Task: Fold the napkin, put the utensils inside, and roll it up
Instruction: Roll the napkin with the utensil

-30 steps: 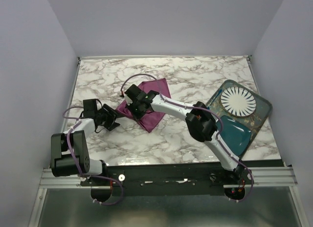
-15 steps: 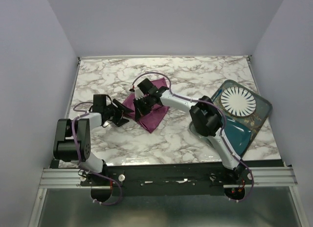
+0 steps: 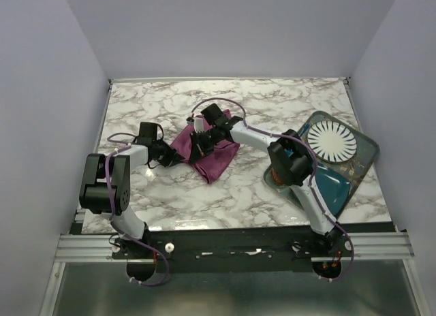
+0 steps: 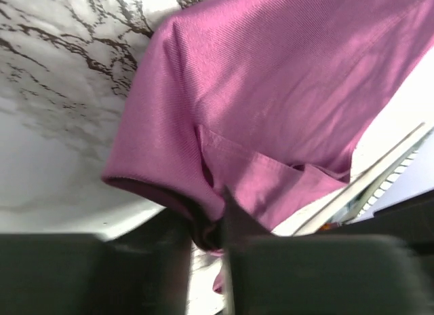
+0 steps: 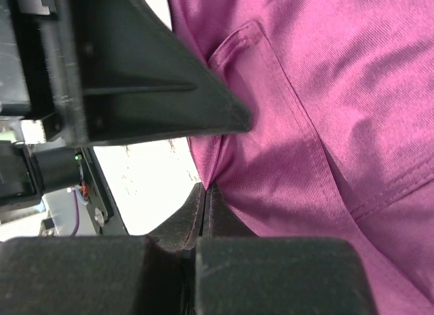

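Over the marble surface [image 3: 238, 193] our left claw [image 3: 167, 156] and right claw [image 3: 201, 142] each pinch the napkin [image 3: 216, 165] bunched between them; uneven pulling could slip thin cloth free.

Laboratory robot test cell: plain pale walls [image 3: 48, 91] enclose a marble-pattern tabletop [image 3: 238, 193] on three sides, and an aluminium rail [image 3: 381, 244] at its near edge carries the left arm [image 3: 102, 186] and right arm [image 3: 306, 200].
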